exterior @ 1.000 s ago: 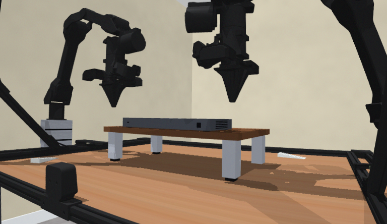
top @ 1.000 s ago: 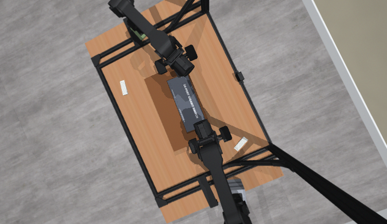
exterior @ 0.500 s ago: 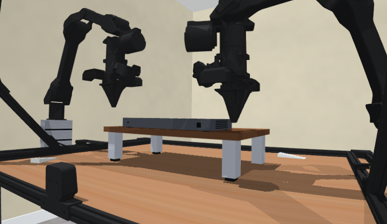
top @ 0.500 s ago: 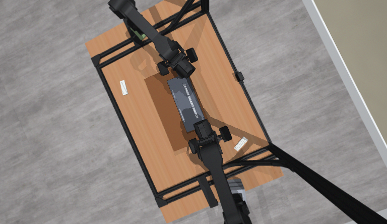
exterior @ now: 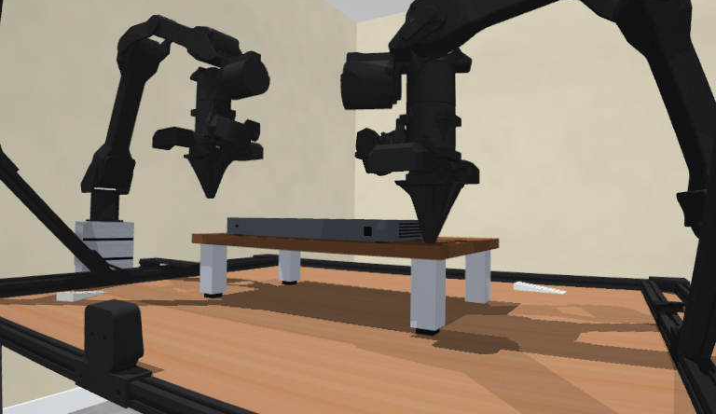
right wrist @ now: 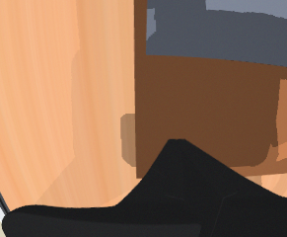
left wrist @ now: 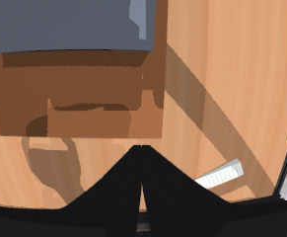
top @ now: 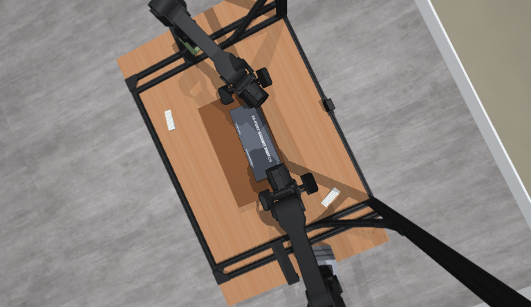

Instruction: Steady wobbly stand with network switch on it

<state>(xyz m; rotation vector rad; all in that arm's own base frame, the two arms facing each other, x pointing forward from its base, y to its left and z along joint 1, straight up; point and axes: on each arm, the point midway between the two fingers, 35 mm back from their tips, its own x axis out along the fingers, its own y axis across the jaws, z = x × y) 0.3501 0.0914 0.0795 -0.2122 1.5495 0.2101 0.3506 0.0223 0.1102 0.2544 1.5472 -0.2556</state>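
Wobbly stand [top: 219, 139] [exterior: 316, 244] [left wrist: 84, 89] [right wrist: 207, 109], network switch [top: 250, 139] [exterior: 306, 228] [left wrist: 59, 25] [right wrist: 192, 32] atop, stood between the counter's [top: 187, 151] [exterior: 264, 356] [left wrist: 242, 74] [right wrist: 35, 99] long edges, right claw [top: 244, 86] [exterior: 431, 240] [right wrist: 177, 141] closed at its near corner, presumably testing for rocking; left claw [top: 287, 191] [exterior: 210, 196] [left wrist: 141, 146] closed, above.
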